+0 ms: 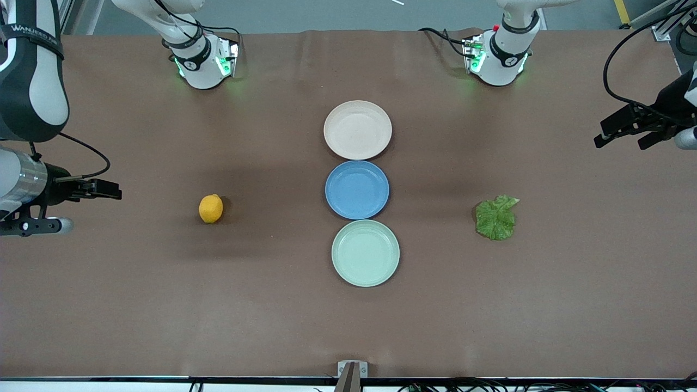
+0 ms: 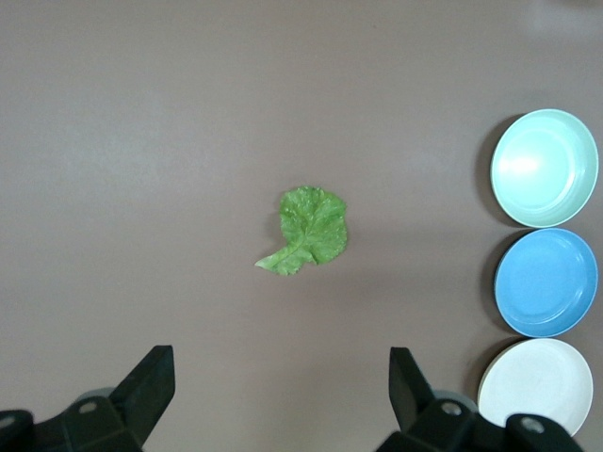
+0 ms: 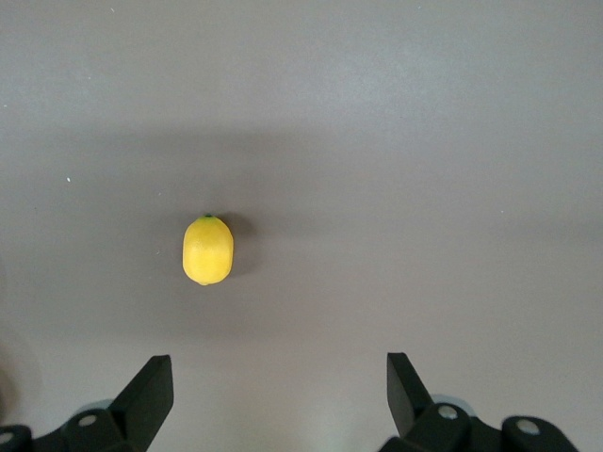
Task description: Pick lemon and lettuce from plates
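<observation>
The lemon lies on the bare table toward the right arm's end, not on a plate; it also shows in the right wrist view. The lettuce lies flat on the table toward the left arm's end. The beige-pink plate and the mint green plate hold nothing. My right gripper is open and empty, up over the table's right-arm end. My left gripper is open and empty, up over the left-arm end.
A blue plate with nothing in it sits between the two pale plates in a row at the table's middle. The three plates also show in the left wrist view: mint, blue, beige-pink. The table top is brown.
</observation>
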`<state>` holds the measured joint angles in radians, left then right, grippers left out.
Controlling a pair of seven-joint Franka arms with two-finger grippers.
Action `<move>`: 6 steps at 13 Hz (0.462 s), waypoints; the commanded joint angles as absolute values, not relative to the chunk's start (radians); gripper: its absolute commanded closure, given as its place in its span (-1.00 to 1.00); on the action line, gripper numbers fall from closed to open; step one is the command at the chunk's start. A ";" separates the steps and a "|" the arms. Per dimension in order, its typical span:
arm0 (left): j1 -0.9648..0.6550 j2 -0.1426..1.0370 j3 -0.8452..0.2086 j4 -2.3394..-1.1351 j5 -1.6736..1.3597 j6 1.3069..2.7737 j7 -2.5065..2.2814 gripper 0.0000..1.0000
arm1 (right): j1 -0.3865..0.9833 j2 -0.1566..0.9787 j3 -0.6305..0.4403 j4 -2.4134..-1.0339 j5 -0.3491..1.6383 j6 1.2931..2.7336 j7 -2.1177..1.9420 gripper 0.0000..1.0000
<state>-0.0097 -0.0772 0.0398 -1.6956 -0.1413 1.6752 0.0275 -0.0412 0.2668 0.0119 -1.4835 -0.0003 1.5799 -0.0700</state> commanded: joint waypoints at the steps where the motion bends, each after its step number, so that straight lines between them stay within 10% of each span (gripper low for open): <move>1: -0.074 -0.029 0.109 -1.635 -0.144 1.658 0.041 -0.99 | -0.043 0.065 0.015 -1.728 0.003 1.667 -0.072 -1.00; 6: -0.057 -0.011 0.097 -1.637 -0.138 1.687 0.041 -0.99 | -0.040 -0.090 0.014 -1.898 0.003 1.732 -0.074 -1.00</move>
<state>-0.0628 -0.0148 0.0981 -1.6605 -0.1413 1.6930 0.0275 -0.0407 -0.0287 0.0122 -1.8307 -0.0002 1.7074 -0.0700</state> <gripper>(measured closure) 0.000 0.000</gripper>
